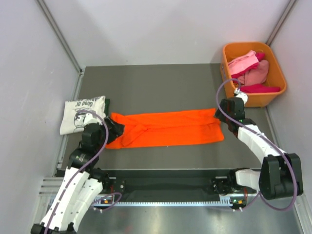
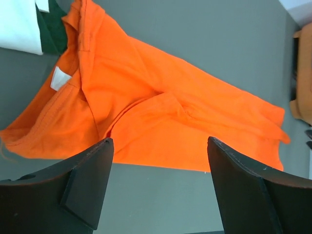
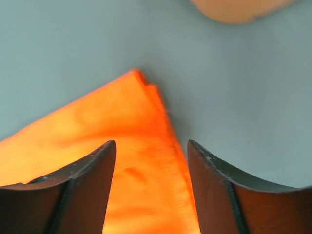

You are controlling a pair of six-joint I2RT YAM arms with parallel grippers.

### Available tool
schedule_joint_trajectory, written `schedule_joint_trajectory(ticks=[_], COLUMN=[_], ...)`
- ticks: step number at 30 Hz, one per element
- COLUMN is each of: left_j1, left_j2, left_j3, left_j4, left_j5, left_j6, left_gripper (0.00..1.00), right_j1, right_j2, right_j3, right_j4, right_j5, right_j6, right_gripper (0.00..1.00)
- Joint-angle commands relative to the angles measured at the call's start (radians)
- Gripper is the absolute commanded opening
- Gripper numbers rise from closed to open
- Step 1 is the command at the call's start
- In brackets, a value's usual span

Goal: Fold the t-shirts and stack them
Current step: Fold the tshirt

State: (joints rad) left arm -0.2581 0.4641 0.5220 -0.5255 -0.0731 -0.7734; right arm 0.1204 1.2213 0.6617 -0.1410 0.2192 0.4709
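- The left gripper point(image 2: 158, 146) has its jaws spread wide with nothing between them. Bare table point(image 2: 161, 204) lies under its fingers.
- Just ahead of it lies the orange t-shirt point(image 2: 161, 102), folded into a long strip. Its rumpled collar end, with a white label point(image 2: 60, 78), sits ahead and to the left of the fingers.
- The right gripper point(image 3: 151, 146) is also open, with a narrower gap, and grips nothing. A layered corner of the orange t-shirt lies below and between its fingers. Whether they touch the cloth cannot be told.
- From above, the strip runs from the left gripper across to the right gripper.
- Farther ahead and to the left of the left gripper rests a folded white t-shirt point(image 1: 80, 114) with black print. A dark green cloth point(image 2: 53, 29) shows at its edge nearest the orange one.
- Beyond the right gripper and slightly to its right stands an orange bin point(image 1: 273, 92). It holds a heap of pink t-shirts point(image 1: 248, 63) and a magenta one point(image 1: 261, 88).
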Motion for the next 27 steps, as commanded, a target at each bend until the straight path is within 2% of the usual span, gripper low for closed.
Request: schedule_joint_trajectory(ticks=[1,5,9,12,14,18,25,27], left_j1=[-0.003,-0.001,0.005,0.034,0.045,0.089,0.236,0.281], left_j2=[0.115,0.292,0.48,0.632,0.692,0.783,0.933,0.991], left_j3=[0.095,0.173,0.249,0.301,0.303,0.318,0.263,0.271], left_j4=[0.007,0.086,0.154,0.192,0.237,0.277,0.395,0.403], left_j5=[-0.044,-0.034,0.005,0.068,0.127,0.095,0.148,0.165], left_j6=[0.023,0.052,0.068,0.059,0.046,0.008,-0.084,-0.087], left_gripper=[0.82,0.85,0.85,0.8,0.8,0.79,0.68,0.6], right_j1=[0.036,0.119,0.254,0.34,0.393,0.456,0.548,0.568], right_j2=[-0.034,0.038,0.138,0.232,0.28,0.443,0.622,0.682], right_j3=[0.044,0.137,0.249,0.346,0.384,0.496,0.582,0.631], right_j4=[0.086,0.09,0.093,0.099,0.112,0.168,0.336,0.35], right_j5=[-0.125,-0.363,-0.47,-0.549,-0.567,-0.63,-0.676,-0.684], right_j6=[-0.021,-0.015,0.003,0.04,0.07,0.112,0.241,0.255], right_gripper=[0.59,0.55,0.55,0.55,0.56,0.56,0.54,0.54])
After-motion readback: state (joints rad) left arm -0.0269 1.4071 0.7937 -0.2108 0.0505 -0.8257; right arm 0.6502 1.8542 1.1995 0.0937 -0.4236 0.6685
